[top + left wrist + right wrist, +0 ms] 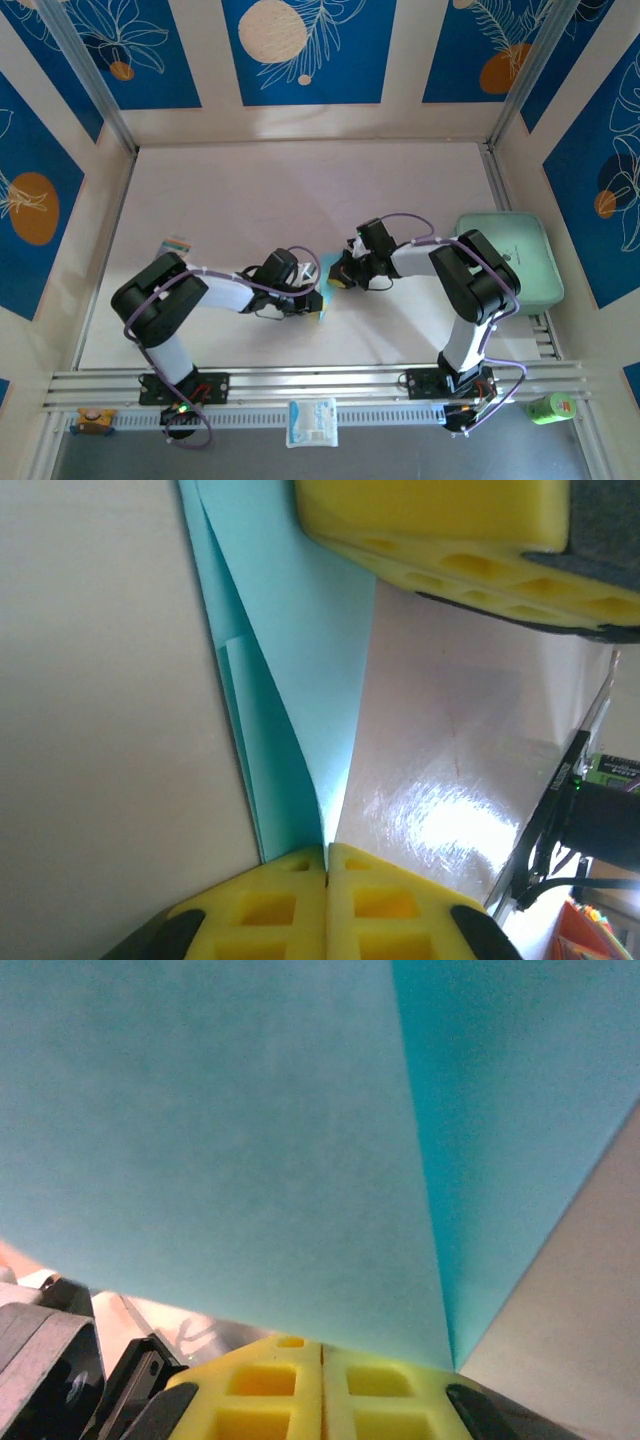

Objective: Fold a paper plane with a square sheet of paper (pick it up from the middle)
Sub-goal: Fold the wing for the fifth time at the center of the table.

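The light blue sheet of paper [300, 630] is folded into overlapping layers and held up between both grippers over the middle of the table [327, 268]. My left gripper [327, 848] is shut on its lower edge, and the paper rises from the seam between the yellow pads. In the left wrist view, the right gripper's yellow fingers [440, 530] sit on the paper's far end. My right gripper [322, 1345] is shut on the paper [220, 1130], which spreads wide just in front of its pads. Whether the folds make the paper plane's pointed shape, I cannot tell.
A mint-green tray [505, 260] lies at the right edge of the table. A white packet [312, 422] rests on the front rail between the arm bases, and a green object [550, 407] sits at the near right. A small striped item [176, 243] lies just behind the left arm's shoulder.
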Available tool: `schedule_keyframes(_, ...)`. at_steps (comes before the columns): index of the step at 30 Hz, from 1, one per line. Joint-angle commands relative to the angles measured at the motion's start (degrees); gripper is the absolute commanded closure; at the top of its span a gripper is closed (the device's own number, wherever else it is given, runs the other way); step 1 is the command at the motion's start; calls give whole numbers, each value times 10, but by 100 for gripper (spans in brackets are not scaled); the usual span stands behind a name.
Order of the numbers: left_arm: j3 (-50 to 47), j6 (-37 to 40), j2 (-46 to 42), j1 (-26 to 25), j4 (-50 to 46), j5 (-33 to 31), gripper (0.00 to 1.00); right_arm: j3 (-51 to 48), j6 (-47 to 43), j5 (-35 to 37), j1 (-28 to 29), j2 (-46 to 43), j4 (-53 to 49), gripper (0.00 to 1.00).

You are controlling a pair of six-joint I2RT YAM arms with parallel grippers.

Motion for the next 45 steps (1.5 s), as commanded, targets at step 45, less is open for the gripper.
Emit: schedule_keyframes(45, -55, 36, -50, -22, -137, 34, 91, 2, -11, 103, 12, 14, -98, 93)
